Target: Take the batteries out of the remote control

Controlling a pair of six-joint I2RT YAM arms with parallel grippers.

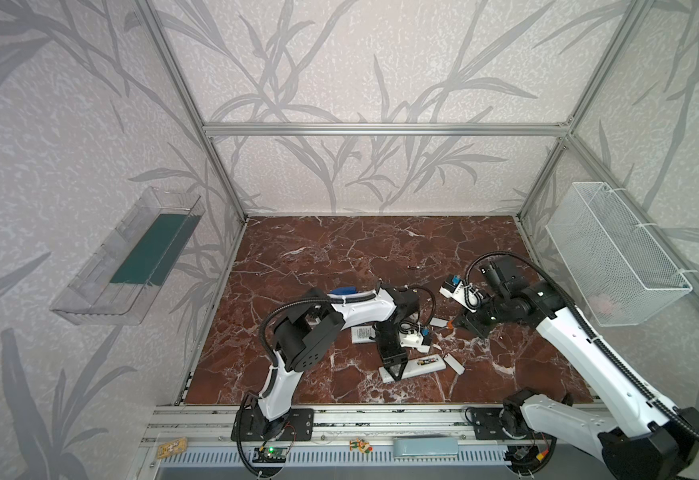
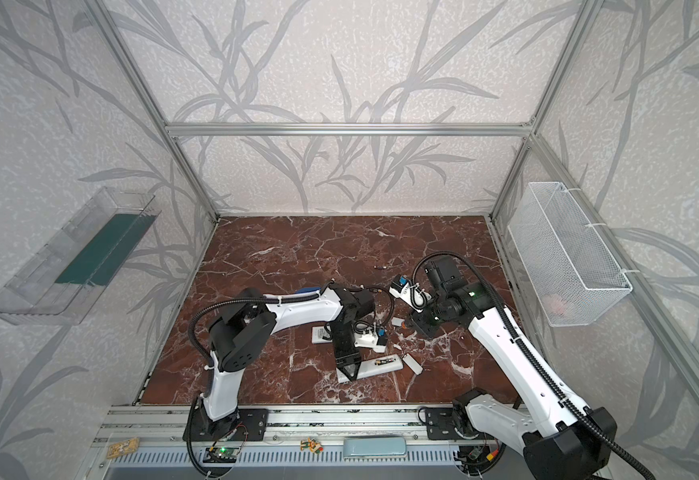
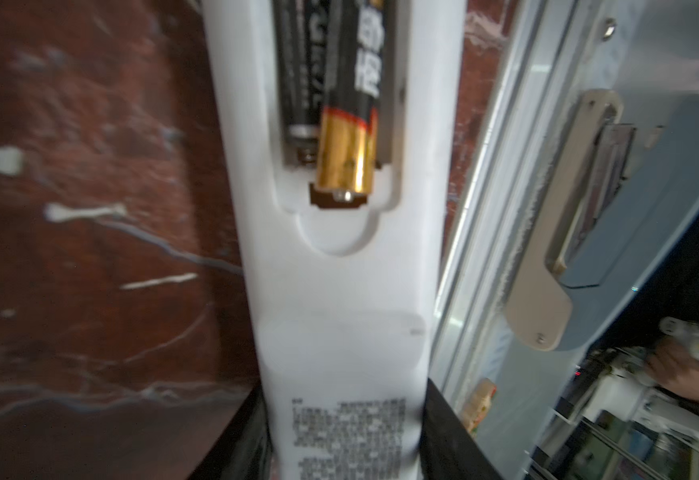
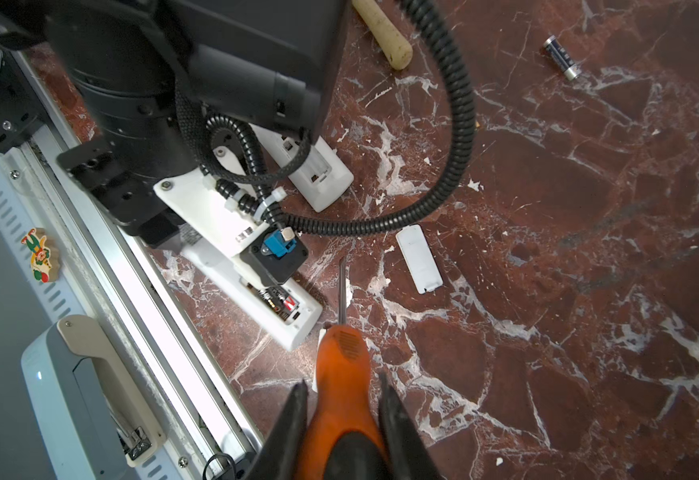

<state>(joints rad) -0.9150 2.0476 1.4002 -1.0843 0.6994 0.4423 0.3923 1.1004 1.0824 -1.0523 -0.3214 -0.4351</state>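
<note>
A white remote control [image 3: 339, 291] lies face down on the marble table with its battery bay uncovered. My left gripper [image 3: 343, 440] is shut on its labelled end, a black finger on each side. Two dark batteries [image 3: 331, 75] sit in the bay, and the one with the gold end [image 3: 345, 158] is tipped up over the bay's rim. Both top views show this remote [image 1: 422, 368] [image 2: 381, 365] near the front, held by the left gripper [image 1: 395, 371]. My right gripper [image 4: 340, 384] is shut on an orange-handled screwdriver [image 4: 341, 357]. Its tip [image 4: 341, 266] points beside the remote's open end [image 4: 294, 320] without touching. One loose battery [image 4: 562, 56] [image 1: 413, 267] lies farther back.
A second white remote [image 4: 318, 170] [image 1: 364, 334] with an empty bay lies under the left arm. White covers [image 4: 418, 257] [image 1: 455, 364] lie loose on the table, and a cork-coloured stick [image 4: 385, 33] lies nearby. A wire basket [image 1: 613, 253] hangs on the right wall, a clear tray [image 1: 127, 257] on the left.
</note>
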